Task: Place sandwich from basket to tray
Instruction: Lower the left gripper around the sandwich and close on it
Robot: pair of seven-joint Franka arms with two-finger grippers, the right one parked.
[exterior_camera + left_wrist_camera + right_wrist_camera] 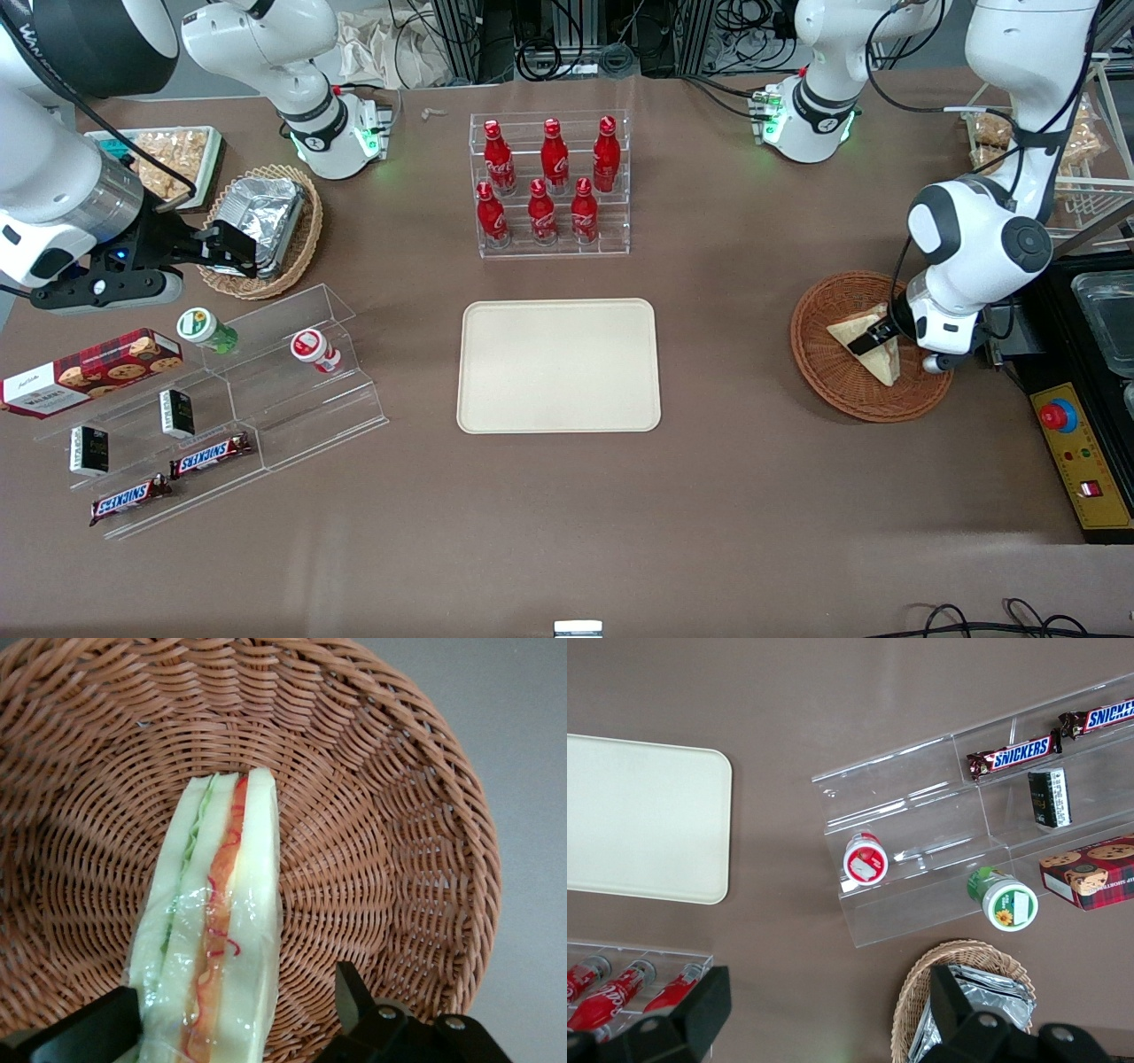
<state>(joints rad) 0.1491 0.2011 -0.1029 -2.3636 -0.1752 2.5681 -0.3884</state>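
The sandwich (pixel 884 365), a clear-wrapped white wedge with red and green filling, stands on its edge in the reddish-brown woven basket (pixel 824 354) toward the working arm's end of the table. My gripper (pixel 873 341) is above the basket and is open, with the sandwich below its fingers. In the left wrist view one black finger (pixel 93 1028) overlaps the sandwich's edge without touching it, while the other finger (pixel 353 990) stands apart from it over the basket (pixel 381 815) weave. The cream tray (pixel 558 365) lies bare at mid-table.
A clear rack of red cola bottles (pixel 549 182) stands farther from the front camera than the tray. An acrylic snack rack (pixel 221 399) and a tan basket with a foil container (pixel 266 226) lie toward the parked arm's end. A yellow control box (pixel 1076 452) sits beside the basket.
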